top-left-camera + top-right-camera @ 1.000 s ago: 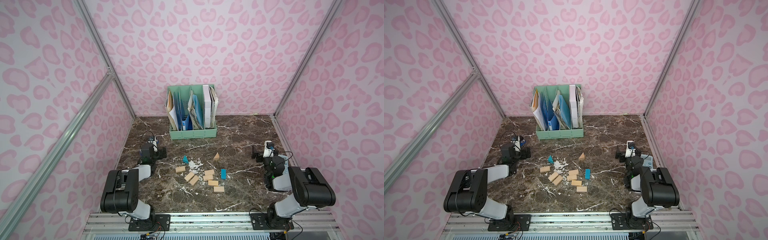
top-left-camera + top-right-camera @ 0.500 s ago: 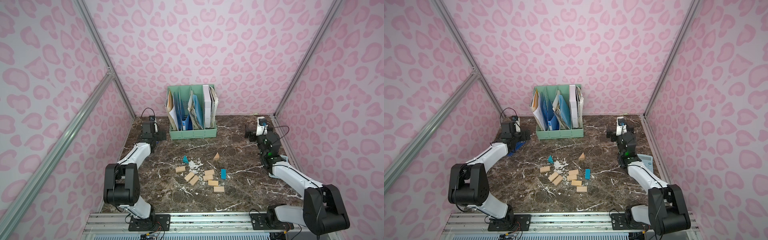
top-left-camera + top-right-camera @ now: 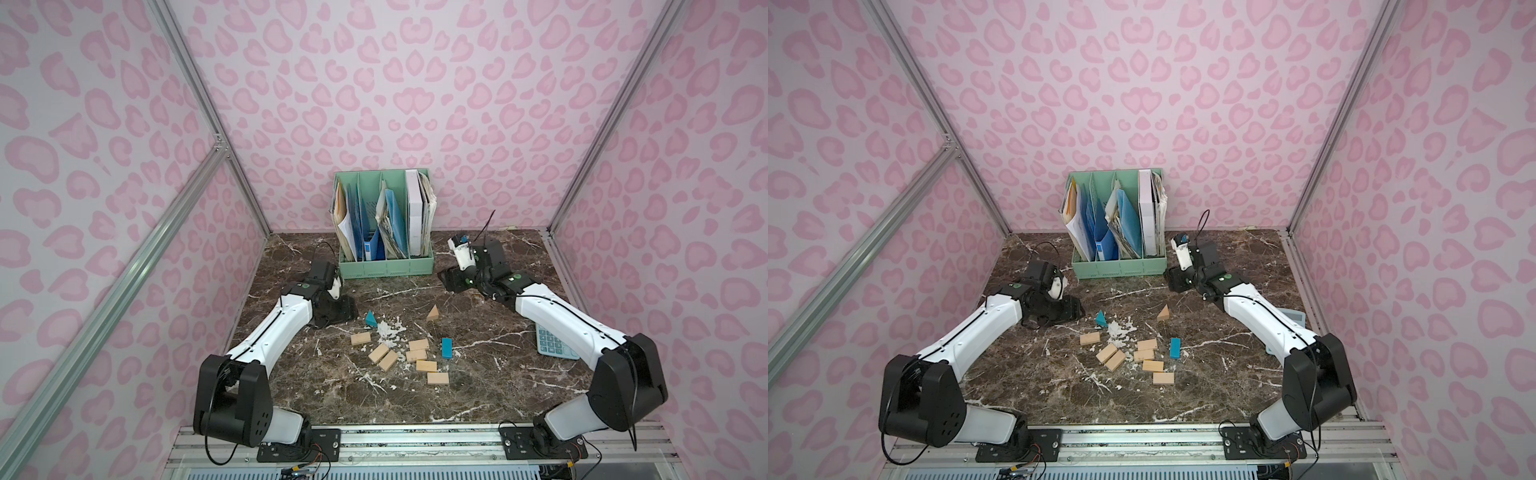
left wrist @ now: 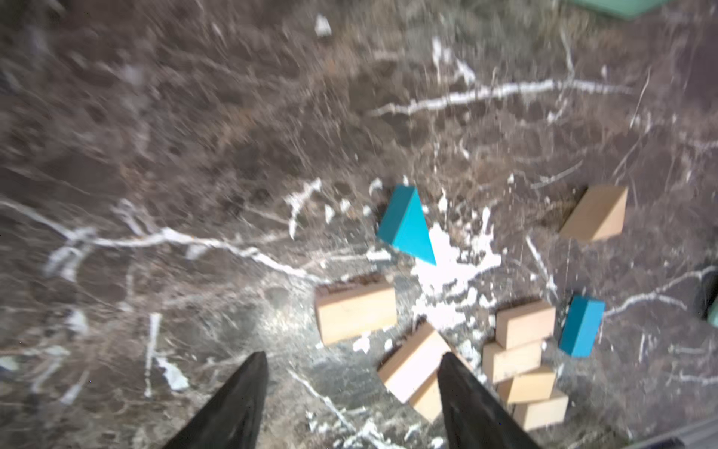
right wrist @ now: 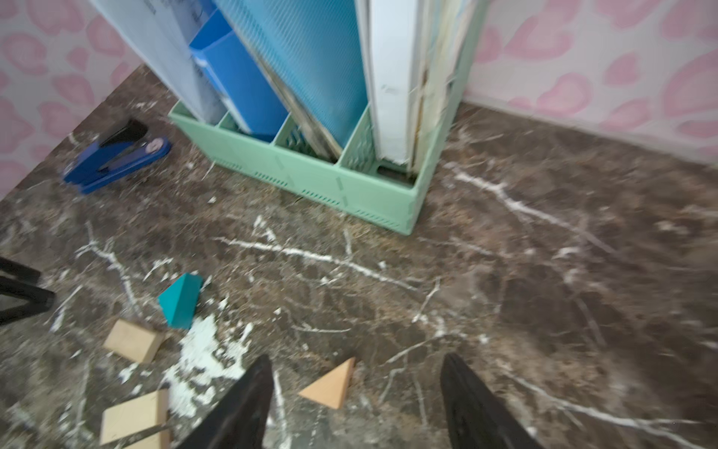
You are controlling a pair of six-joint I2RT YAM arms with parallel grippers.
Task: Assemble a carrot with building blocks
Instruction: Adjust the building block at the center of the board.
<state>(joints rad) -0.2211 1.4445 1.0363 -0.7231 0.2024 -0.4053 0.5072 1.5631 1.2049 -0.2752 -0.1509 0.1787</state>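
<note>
Top views both show us the brown marble table point(image 3: 519, 386) and, at its back wall, the green file rack point(image 3: 386, 268), which we take as our landmark.

The left gripper point(image 3: 349, 311) is low over the table, in front of the rack's left corner. In the left wrist view its two black fingers point(image 4: 241, 392) stand apart with marble and parts of tan blocks showing between them, so it is released and carries nothing. The right gripper point(image 3: 449, 282) is just beside the rack's right front corner. In the right wrist view its fingers point(image 5: 248, 396) also stand apart and pinch nothing.

A pale green calculator point(image 3: 555, 349) lies well to the right of the rack. A blue stapler point(image 5: 116, 159) lies near the rack's left side.

The building blocks point(image 3: 427, 365) lie loose in front of the rack, most of them farther from it than both grippers. Seven tan rectangles point(image 3: 418, 345) make a scattered cluster, and the teal rectangle point(image 3: 446, 348) is just beside it on the right.

The teal triangle point(image 3: 370, 320) lies between the rack and this cluster, near the left gripper's tips but apart from them. The tan triangle point(image 3: 432, 312) lies in front of the rack's right corner, near the right gripper but not touching it. White crumbs point(image 3: 390, 328) are spread between the teal triangle and the rectangles.
</note>
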